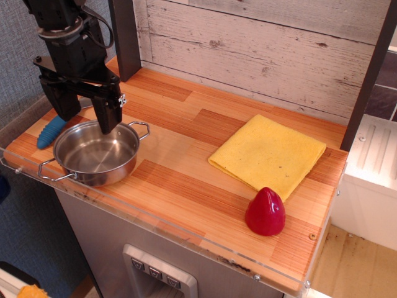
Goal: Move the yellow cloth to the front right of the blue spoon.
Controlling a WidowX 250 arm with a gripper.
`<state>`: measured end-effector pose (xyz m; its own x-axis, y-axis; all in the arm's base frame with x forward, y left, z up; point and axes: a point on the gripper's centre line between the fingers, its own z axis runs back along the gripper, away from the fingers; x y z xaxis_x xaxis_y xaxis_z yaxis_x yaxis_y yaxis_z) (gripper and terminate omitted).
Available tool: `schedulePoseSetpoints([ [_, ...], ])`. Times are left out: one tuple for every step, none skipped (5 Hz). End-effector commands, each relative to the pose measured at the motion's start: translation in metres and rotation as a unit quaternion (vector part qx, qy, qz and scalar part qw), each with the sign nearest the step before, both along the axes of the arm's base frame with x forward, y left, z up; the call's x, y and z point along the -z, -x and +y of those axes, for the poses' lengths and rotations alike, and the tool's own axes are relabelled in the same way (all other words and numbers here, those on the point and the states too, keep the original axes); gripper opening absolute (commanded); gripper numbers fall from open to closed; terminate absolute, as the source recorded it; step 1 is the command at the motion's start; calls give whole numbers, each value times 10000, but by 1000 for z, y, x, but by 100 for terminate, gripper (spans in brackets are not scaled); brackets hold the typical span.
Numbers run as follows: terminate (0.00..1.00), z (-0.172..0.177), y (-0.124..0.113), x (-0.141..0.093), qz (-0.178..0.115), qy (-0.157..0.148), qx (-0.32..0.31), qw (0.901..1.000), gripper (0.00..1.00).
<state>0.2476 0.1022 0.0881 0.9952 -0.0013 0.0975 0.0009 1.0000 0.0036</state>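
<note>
Cloth untouched so far: the yellow cloth (268,156) lies flat on the right half of the counter (186,180), well apart from my end effector (84,115). End effector hangs at the left end, fingers spread and holding nothing, over the back rim of the steel pot (96,153). The blue spoon (51,131) sits just behind-left of the pot, partly hidden by my fingers; the ribbed handle and a bit of the metal show. A red pepper-like thing (265,212) rests near the cloth's front corner. Risks as I judge them: dragging the cloth could knock the red thing off the edge; a shallow pinch may lift only the top fold; the pot crowds the drop spot, so the cloth could drape onto it or shove the spoon.
</note>
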Motion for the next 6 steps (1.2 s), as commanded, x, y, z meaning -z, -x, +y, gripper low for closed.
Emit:
schedulePoseSetpoints([
  [0, 0, 0, 0, 0, 0, 0, 10000, 100],
  [0, -39, -21, -2, -113, 156, 103, 9998, 100],
  [0, -70, -39, 1, -106, 269, 164, 9994, 100],
  [0, -103, -59, 6, -199, 202, 253, 9993, 100],
  [0, -132, -77, 18, -337, 46, 262, 9991, 100],
  [0, -154, -93, 25, -444, 7, 331, 9985, 100],
])
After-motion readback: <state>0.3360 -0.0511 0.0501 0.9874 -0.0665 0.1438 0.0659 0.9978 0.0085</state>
